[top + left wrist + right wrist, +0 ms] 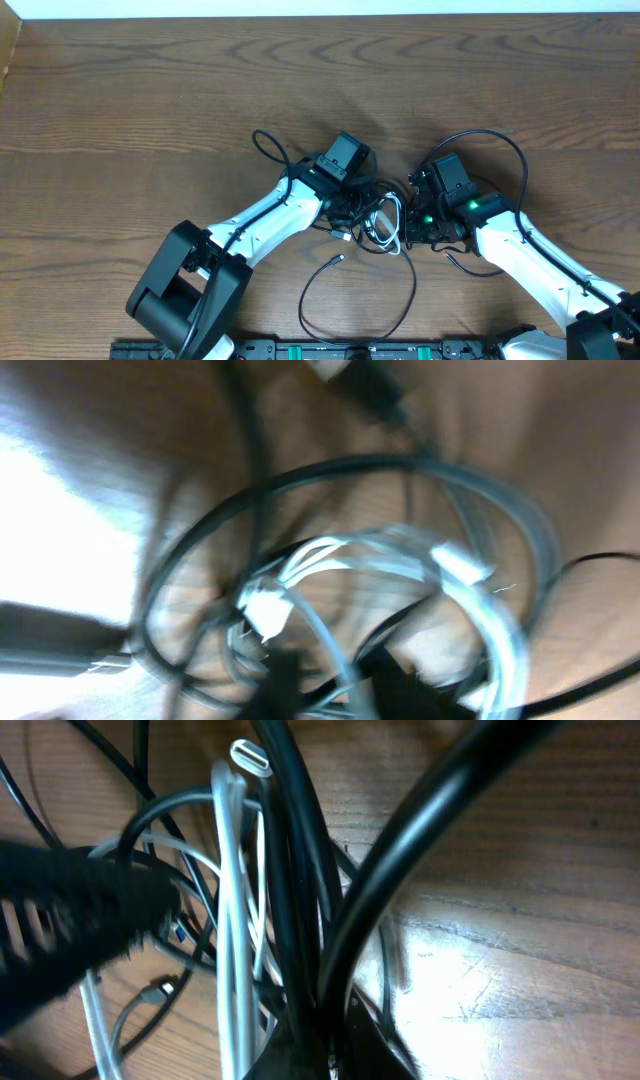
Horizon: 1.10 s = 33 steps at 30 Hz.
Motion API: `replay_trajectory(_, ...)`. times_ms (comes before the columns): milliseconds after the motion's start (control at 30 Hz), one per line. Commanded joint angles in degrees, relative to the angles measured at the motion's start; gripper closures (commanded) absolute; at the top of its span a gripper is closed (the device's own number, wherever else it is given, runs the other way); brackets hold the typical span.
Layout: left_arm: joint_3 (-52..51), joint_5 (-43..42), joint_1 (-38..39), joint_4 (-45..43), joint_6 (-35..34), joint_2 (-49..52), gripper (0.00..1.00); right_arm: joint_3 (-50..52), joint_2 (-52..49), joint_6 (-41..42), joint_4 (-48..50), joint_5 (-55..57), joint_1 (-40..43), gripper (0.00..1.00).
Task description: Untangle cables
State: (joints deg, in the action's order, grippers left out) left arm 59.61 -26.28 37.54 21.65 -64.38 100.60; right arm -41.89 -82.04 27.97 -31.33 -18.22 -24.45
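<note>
Your right claw [418, 222] is closed. In its wrist view dark cords run straight down into it, so it looks clamped on a black cable [300, 920], though nothing shows which of the two long ones it is. Your left claw [348, 212] is pushed into the same knot [372, 212] from the other side. Its wrist view is badly blurred and the overhead view hides the fingertips, so whether it is gripping anything cannot be told, but it is slightly open and closing. The cables lie bunched on the wooden surface [150, 100] between the two claws. The white cable [385, 222] is coiled at the heart of the bunch, and its flat plug [250, 758] is clear in the right wrist view. One black loop [410, 290] sweeps out toward the robot's base and ends in a free plug [337, 260]. Another black arc [520, 160] curves round the far side of the right wrist, and a small loop [268, 145] pokes out beyond the left arm. You appear to be at the first separating step, with both claws at the knot and nothing freed, so the task is barely begun. Before you pull, make sure the left claw has one cord only, ideally the white one, and not the strand the right claw holds. Then draw the claws apart slowly and low over the surface. Stop if the coil tightens instead of sliding, and mind the arc by the right wrist, which could snag.
</note>
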Motion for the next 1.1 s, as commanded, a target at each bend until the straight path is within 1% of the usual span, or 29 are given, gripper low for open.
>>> replay_trajectory(0,-0.15,-0.04,-0.96,4.28,7.87,0.96,0.92,-0.42,0.07,-1.05,0.24,-0.35,-0.02,0.99)
replay_trajectory(100,-0.13,-0.7,-3.5,8.63,13.33,0.0,0.92,-0.42,0.07,-1.05,0.15,-0.11,-0.02,0.99)
replay_trajectory(167,-0.11,-1.86,-6.12,11.54,17.7,-1.66,0.93,-0.42,0.07,-0.39,-0.48,1.95,0.04,0.99)
replay_trajectory(267,-0.09,-3.34,-10.97,15.45,23.85,-5.86,0.93,-0.42,0.07,2.64,-2.99,8.87,0.15,0.99)
replay_trajectory(333,-0.09,-3.28,-14.29,17.22,26.91,-9.46,0.93,-0.42,0.07,6.49,-5.66,15.28,0.46,0.99)
replay_trajectory(467,-0.09,-3.28,-19.82,18.51,30.01,-17.16,0.92,-0.42,0.07,12.07,-9.75,24.96,1.81,0.99)
replay_trajectory(533,-0.09,-2.97,-21.99,18.38,31.41,-20.79,0.93,-0.42,0.07,13.92,-11.28,27.43,3.43,0.99)
replay_trajectory(700,-0.09,1.68,-25.31,18.4,31.34,-26.49,0.92,-0.42,0.07,14.86,-12.76,26.67,9.4,0.99)
replay_trajectory(833,-0.09,3.87,-25.53,18.38,31.12,-26.86,0.92,-0.42,0.07,14.6,-12.79,23.19,13.51,0.99)
replay_trajectory(900,-0.11,3.87,-25.53,18.38,31.12,-26.45,0.92,-0.42,0.07,12.92,-11.96,18.99,14.53,0.99)
replay_trajectory(1000,-0.11,3.91,-25.53,18.38,30.91,-25.79,0.92,-0.44,0.09,7.65,-9.18,12.9,14.95,0.99)
replay_trajectory(1067,-0.11,5.18,-25.57,18.4,30.91,-25.59,0.92,-0.44,0.09,6.45,-8.17,12.0,14.93,0.98)
